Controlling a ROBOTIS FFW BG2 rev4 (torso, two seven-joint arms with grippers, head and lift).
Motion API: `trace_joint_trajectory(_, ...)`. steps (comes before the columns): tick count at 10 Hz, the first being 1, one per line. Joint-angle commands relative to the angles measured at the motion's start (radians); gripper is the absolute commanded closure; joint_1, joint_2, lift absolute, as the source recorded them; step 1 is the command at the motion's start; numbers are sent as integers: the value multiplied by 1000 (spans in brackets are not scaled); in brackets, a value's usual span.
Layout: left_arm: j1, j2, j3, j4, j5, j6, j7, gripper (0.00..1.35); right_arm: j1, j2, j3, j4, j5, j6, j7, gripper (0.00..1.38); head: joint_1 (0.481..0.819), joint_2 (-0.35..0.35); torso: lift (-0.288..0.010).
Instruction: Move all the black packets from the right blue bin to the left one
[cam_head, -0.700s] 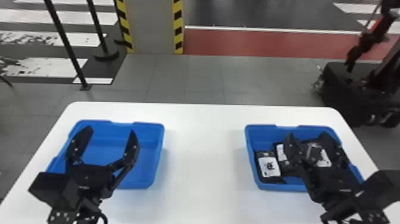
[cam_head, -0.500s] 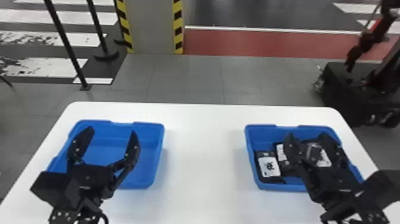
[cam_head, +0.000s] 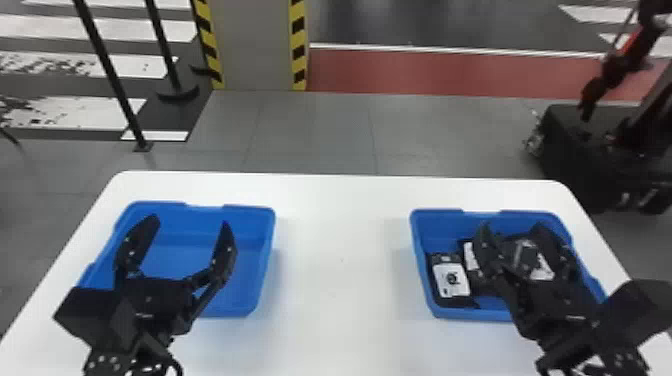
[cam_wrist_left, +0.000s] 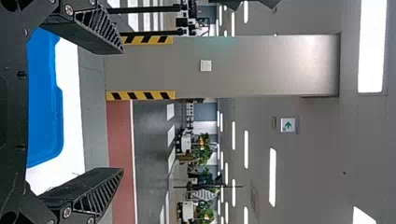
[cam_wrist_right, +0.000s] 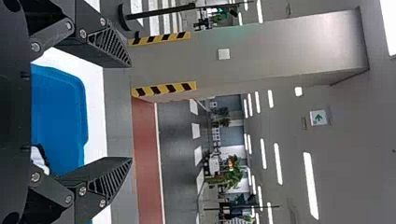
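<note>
Okay, we've got both arms over the white counter (cam_head: 340, 300), one per bin. Our L gripper (cam_head: 189, 221) is above the L blue bin (cam_head: 267, 250), jaws wide apart, w/ the bin's blue floor visible btwn them. L wrist view agrees: a big gap btwn the jaws.

Over on the R side, our R gripper (cam_head: 513, 227) hangs over the R blue bin (cam_head: 435, 216), jaws apart too, & we see the same spread in R wrist view. The black packets are in that R bin: one w/ a white label (cam_head: 451, 280) lies by the bin's L wall, clear of the jaws in head view; more packets w/ white patches (cam_head: 470, 257) sit next to it, partly hidden behind the jaws, so we can't tell the exact no. Can't tell either how far the tips are above them.

Beyond the counter we have a grey column (cam_head: 252, 45) w/ yellow-&-black striped edges, a red floor strip (cam_head: 450, 72) to its R, black posts (cam_head: 110, 70) to its L & dark equipment (cam_head: 575, 145) at far R.
</note>
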Motion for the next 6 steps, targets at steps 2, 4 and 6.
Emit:
trace_joint_trajectory(2,0,-3,-2,0,0,3,0,128,-21,-13,-3,-64,-13,289,0,340,695,-16,-110)
trace_joint_trajectory(4,0,-3,-5,0,3,10,0,128,-36,-16,-3,-123,11,493,-37,340,695,-9,-110)
trace_joint_trajectory(6,0,-3,-5,0,9,10,0,128,-68,-16,-3,-113,36,603,-63,348,695,-16,-110)
